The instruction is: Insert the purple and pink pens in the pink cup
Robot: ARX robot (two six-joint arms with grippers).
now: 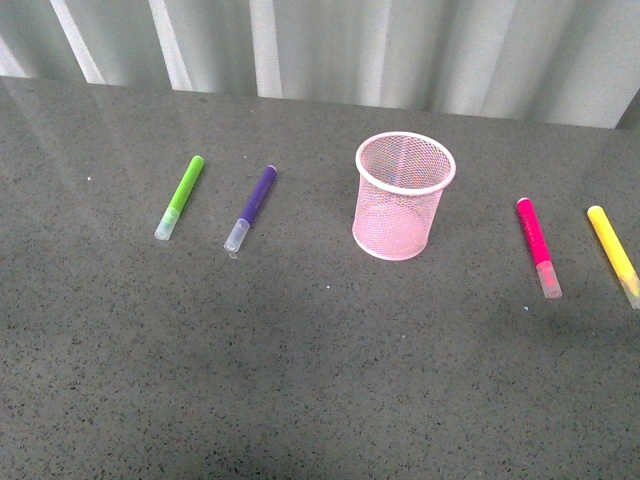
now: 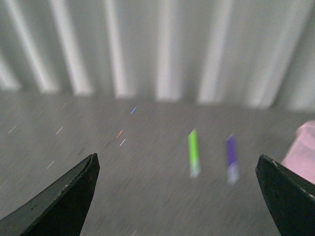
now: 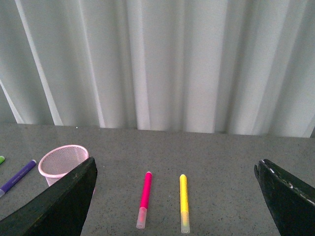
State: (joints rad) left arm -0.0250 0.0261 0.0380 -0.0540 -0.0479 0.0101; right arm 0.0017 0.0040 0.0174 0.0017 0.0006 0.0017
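The left gripper [image 2: 177, 160] and right gripper [image 3: 176, 161] both gape wide, holding nothing. The purple pen [image 1: 252, 207] lies left of the pink cup [image 1: 395, 225], near a lime-green marker [image 1: 181, 196]. The pink pen [image 1: 537, 245] lies to its right, near a yellow marker [image 1: 612, 252]. A careless reach could pinch the wrong neighbour, or tip the mesh cup.

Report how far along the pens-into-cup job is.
Done: nothing so far. The pink cup looks empty.
In hand: nothing. The left gripper and right gripper are both open and hold nothing.
Left: everything. In the front view the purple pen lies flat on the table left of the cup and the pink pen lies to its right, both apart from it. Each must be picked up and dropped in.
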